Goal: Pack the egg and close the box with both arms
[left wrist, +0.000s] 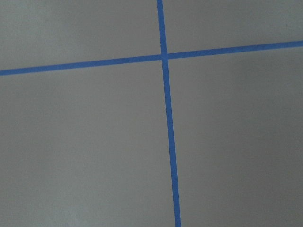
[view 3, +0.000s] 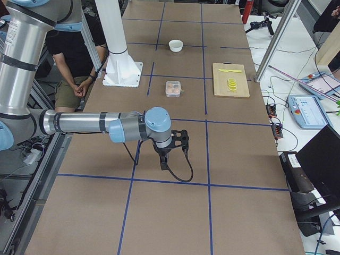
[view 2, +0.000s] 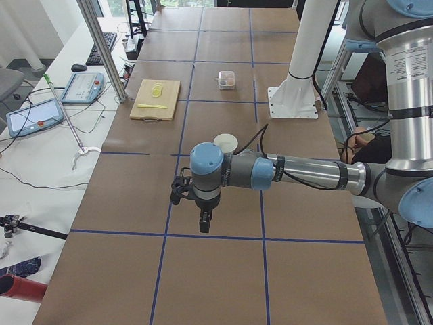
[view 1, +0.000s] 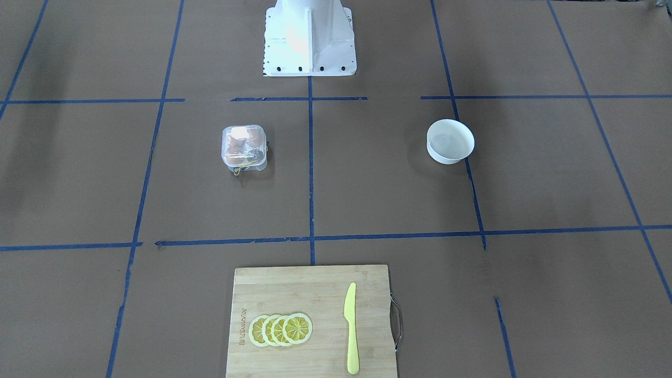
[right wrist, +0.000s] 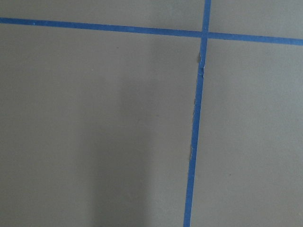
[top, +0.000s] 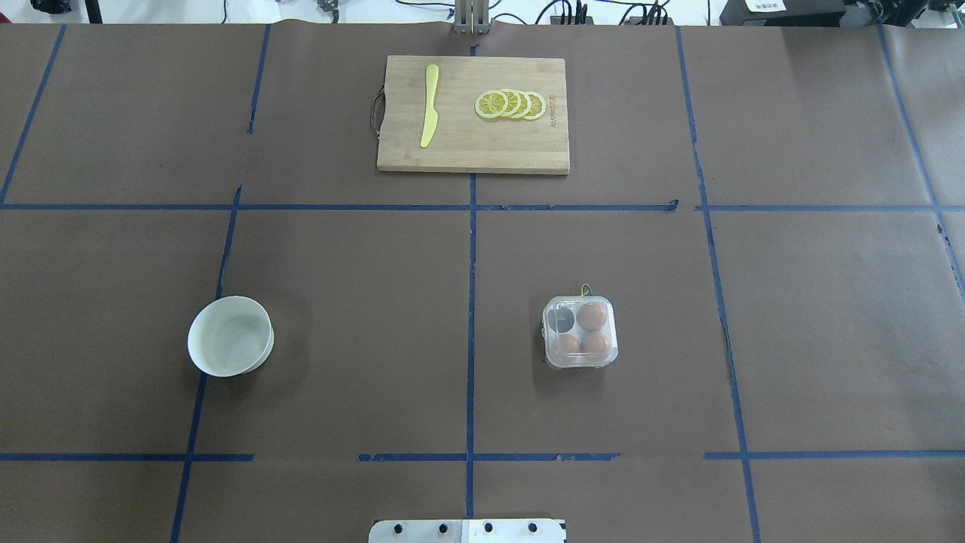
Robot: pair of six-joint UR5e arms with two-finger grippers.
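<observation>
Egg carton [top: 580, 332], lid seemingly shut over three eggs [top: 592, 315], stands on the table [top: 339, 264], right of centre. Left claw [view 2: 203, 225] and right claw [view 3: 164, 163] hang far from it; their opening cannot be told. Packing looks finished; the next move is only to check the latch.

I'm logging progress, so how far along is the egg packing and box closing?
Seemingly done: three eggs sit in the box, one cup empty, lid apparently down; the bowl holds no egg. In hand: nothing visible; the left gripper and right gripper hang over the table, far from the box. Left: maybe checking the latch, which I can't see.
</observation>
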